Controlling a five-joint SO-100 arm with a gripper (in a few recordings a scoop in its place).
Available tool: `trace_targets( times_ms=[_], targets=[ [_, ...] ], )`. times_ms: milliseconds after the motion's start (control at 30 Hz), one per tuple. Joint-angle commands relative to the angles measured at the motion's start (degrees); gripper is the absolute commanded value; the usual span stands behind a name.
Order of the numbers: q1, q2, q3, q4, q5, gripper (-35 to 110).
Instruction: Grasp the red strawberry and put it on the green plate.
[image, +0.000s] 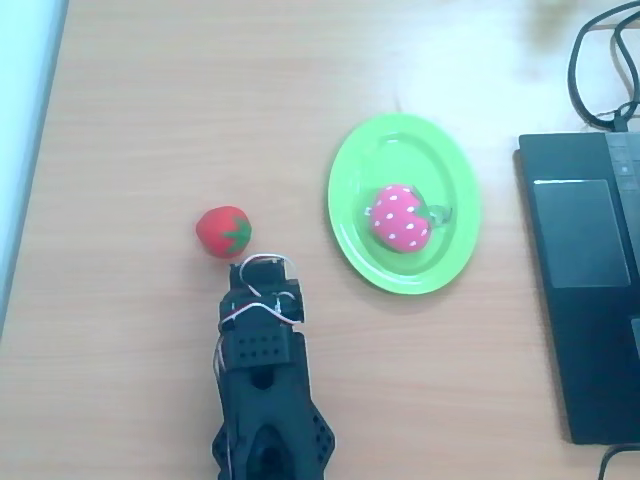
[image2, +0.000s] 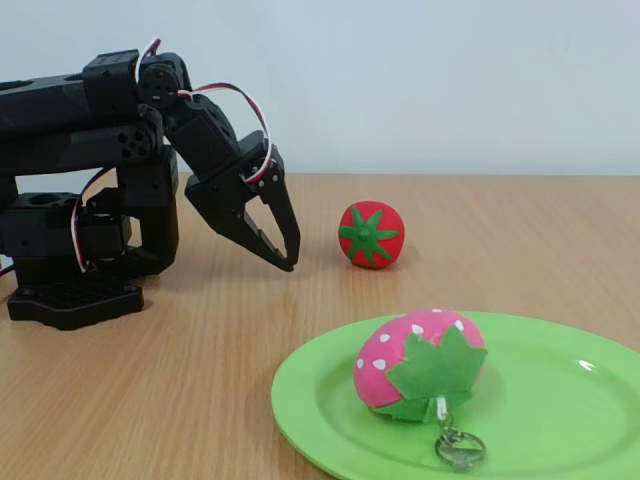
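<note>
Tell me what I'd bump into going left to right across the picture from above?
red strawberry → gripper → green plate with the pink strawberry on it → laptop

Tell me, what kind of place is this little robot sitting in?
Probably an office or hobby desk, not a factory. A wooden tabletop holds a laptop with cables at one side, and toys: a red strawberry and a pink strawberry on a green plate.
</note>
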Motion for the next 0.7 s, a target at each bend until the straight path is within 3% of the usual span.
trace_targets(
  times_ms=[0, 433, 667],
  targets=[
    [-2.55, 1.41, 0.0, -1.85, -3.96, -8],
    [-2.46, 1.41, -4.83, -1.23, -4.22, -8],
    [-1.58, -1.05, -7.03, -2.11, -5.45, 4]
  ],
)
